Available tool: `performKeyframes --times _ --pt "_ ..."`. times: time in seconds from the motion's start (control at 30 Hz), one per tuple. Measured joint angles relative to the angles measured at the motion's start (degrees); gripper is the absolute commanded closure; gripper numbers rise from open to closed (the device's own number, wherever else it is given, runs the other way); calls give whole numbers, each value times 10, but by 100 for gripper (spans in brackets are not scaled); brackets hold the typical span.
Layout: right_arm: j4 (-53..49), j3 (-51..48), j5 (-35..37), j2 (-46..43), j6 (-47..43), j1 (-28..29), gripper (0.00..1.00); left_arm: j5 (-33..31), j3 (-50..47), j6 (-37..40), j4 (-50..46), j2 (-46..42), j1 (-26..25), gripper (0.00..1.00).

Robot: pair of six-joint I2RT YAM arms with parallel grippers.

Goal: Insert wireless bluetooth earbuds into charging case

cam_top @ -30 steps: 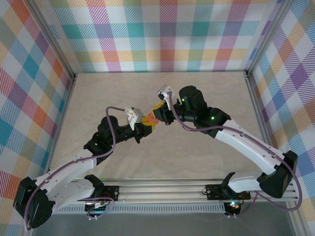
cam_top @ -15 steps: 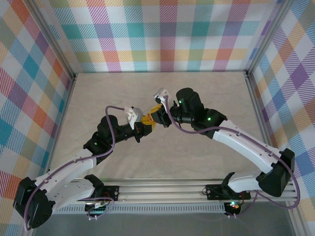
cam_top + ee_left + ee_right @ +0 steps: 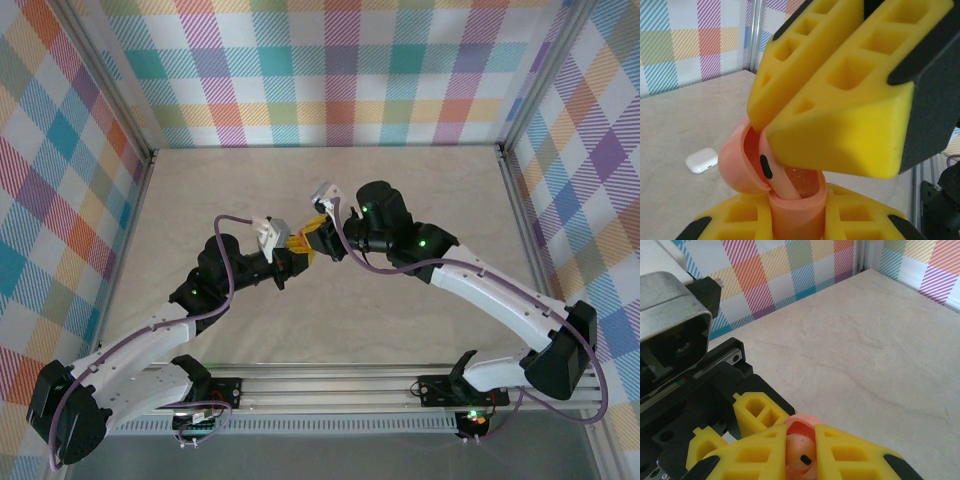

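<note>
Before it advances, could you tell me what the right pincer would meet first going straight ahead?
Most likely the open salmon-pink plastic charging case, gripped by the left pincer, just beyond its own pink earbud.

Right gripper (image 3: 802, 454) is sitting at the bottom of frame, yellow jaws clamping a salmon-pink earbud (image 3: 801, 461), with its small black oval mark facing the camera. The earbud is sitting right at the mouth of the pink charging case (image 3: 803, 419). The case's rim and reddish inside are peeking out just beyond the jaws; can't tell if earbud and case are touching. Left gripper (image 3: 782, 420) is sitting left of the case, one yellow finger (image 3: 760, 412) lying against its side on a black mount. Grey camera housing (image 3: 670, 322) is filling the upper left. Beige marbled desk (image 3: 865, 350) is running out to its far corner, where a metal post (image 3: 862, 255) is standing between plaid walls (image 3: 790, 270).
</note>
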Motion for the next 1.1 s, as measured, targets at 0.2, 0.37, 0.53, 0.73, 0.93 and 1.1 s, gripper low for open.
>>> performKeyframes --times 0.2,0.37,0.53,0.73,0.93,1.1 --pt "10 -10 -3 0 3 0 75 -7 0 -2 -4 0 0 90" --pt "13 -14 -8 -1 5 3 69 -8 2 -2 -5 -2 0 90" --pt "12 -14 -8 -5 12 3 65 -7 2 -2 -7 -7 0 90" --pt "-10 0 10 -10 33 4 61 -7 2 -2 -9 -9 0 90" --pt "-60 63 25 -13 54 3 59 -7 2 -1 -9 -25 0 90" --pt "-100 101 36 -14 70 -14 57 -6 -2 3 -14 -48 0 90"
